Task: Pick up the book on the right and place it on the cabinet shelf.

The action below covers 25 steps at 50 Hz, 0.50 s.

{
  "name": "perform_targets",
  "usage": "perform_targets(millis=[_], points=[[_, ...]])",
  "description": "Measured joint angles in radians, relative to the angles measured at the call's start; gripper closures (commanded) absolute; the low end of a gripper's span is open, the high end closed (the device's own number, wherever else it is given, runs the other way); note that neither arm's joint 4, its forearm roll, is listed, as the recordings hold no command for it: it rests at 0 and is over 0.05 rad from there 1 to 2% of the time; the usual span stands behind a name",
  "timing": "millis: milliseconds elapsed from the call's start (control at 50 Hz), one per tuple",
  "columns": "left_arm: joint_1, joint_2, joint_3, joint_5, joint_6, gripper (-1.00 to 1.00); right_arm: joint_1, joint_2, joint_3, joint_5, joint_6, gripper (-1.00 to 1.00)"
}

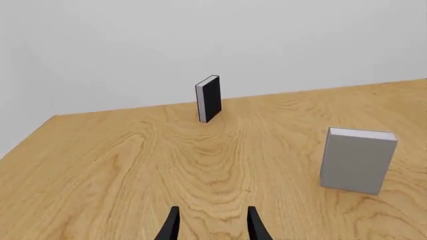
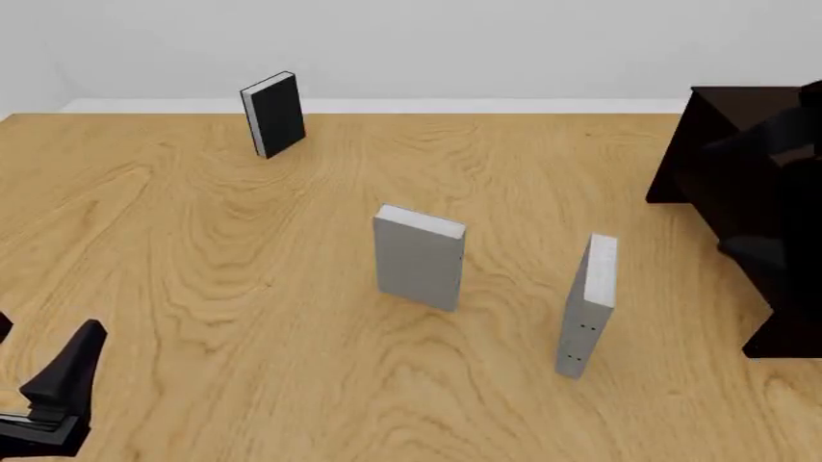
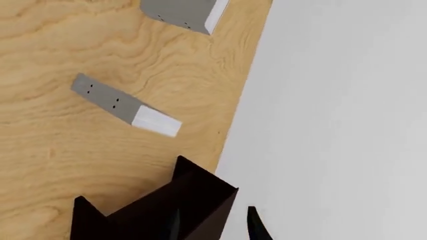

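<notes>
Left gripper (image 2: 58,385): nearest you, low at the left corner of the worktop (image 2: 257,318). Its wrist view shows the fingers parted with bare wood between them, holding nothing. It sits well apart from every book, so judge it parked.

Book (image 2: 588,303): your target, upright on its bottom edge at right-centre, spine with two dark dots facing you, white page edges up. Standing like this it offers both covers to a pinch from above or the side, but being thin it will likely tip if nudged.

Grey book (image 2: 419,257): about as thin, upright, just left of the target and slightly farther. Not yours.

Right gripper (image 3: 213,222): only two dark finger tips show in its wrist view, apart, nothing between them. In the front view the arm is lost against the cabinet; you cannot place it exactly.

Book vs right gripper: book lies well apart from it, across open worktop, beyond the cabinet corner. No approach yet.

Cabinet (image 2: 752,192): dark, far right; shelf recess not clearly visible.

Black book (image 2: 273,114): farthest, upright, back left.
</notes>
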Motion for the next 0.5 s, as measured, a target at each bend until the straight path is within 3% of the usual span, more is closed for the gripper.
perform_targets(millis=[320,500], points=[[-0.005,0.000,0.000,0.007,0.015,-1.00,-0.011,0.031,0.007,0.059,-0.113,-1.00],[-0.008,0.000,0.000,0.009,0.020,-1.00,-0.036,0.023,0.034,0.089,-0.215,-1.00]])
